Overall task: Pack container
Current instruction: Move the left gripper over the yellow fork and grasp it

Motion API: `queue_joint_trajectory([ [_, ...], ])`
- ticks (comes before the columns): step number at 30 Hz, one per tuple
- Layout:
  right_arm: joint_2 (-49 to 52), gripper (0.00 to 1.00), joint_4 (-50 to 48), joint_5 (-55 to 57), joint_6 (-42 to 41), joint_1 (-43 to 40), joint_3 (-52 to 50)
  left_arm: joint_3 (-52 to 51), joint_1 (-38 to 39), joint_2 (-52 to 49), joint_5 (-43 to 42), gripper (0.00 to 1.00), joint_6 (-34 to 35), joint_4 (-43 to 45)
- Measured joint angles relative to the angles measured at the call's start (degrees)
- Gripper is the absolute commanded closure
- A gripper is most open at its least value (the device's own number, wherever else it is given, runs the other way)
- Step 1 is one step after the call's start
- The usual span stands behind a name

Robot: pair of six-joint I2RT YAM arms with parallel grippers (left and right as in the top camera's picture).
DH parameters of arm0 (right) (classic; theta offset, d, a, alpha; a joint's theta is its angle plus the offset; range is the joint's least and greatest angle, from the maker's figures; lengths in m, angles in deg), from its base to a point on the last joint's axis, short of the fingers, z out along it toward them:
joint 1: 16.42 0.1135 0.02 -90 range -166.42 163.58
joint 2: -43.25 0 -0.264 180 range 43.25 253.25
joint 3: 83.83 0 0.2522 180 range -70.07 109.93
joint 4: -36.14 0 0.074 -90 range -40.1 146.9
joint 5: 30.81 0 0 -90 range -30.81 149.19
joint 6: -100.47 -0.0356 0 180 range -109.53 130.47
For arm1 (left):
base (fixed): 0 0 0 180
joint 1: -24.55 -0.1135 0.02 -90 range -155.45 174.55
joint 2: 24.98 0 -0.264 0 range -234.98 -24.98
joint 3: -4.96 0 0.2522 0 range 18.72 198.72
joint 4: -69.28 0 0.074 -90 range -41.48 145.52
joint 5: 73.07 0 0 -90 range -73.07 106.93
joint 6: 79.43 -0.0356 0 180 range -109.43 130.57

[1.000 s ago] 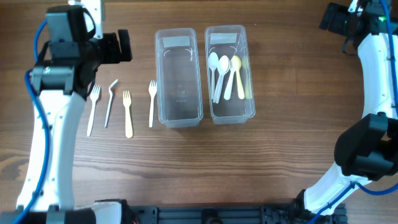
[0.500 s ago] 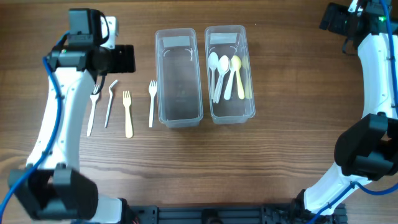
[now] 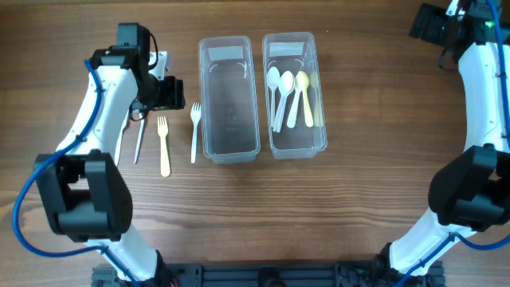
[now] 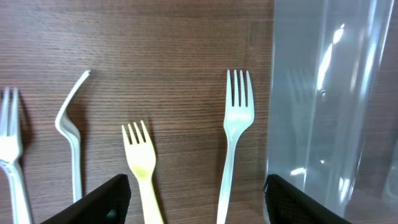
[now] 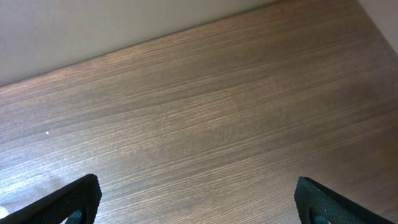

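Two clear containers stand side by side: the left one (image 3: 229,100) is empty, the right one (image 3: 293,135) holds several white and yellow spoons (image 3: 288,94). Left of them lie a white fork (image 3: 194,131), a yellow fork (image 3: 164,147) and a bent white fork (image 3: 139,135). My left gripper (image 3: 166,92) hovers open just above the fork heads. In the left wrist view the yellow fork (image 4: 142,163) and the white fork (image 4: 236,127) run between its spread fingers (image 4: 99,202), untouched. My right gripper (image 5: 199,205) is open over bare wood at the far right corner (image 3: 430,24).
Another white fork (image 4: 11,146) lies at the left edge of the left wrist view, beside the bent fork (image 4: 69,134). The empty container's wall (image 4: 329,106) stands close to the right finger. Bare wooden table spreads in front of the containers.
My left arm has swung right and down from the table's left side to sit over the forks, and its jaws have narrowed somewhat. The right arm has not moved.
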Motion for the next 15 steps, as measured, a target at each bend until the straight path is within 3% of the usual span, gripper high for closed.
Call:
queue_joint_trajectory([
  [5,0.0,0.0,0.0,0.0,0.0,0.0,0.0,0.0,0.0,-1.64,-0.44,0.25,0.61,0.0],
  [15,0.0,0.0,0.0,0.0,0.0,0.0,0.0,-0.48,0.0,-4.11,-0.96,0.33,1.31,0.46],
])
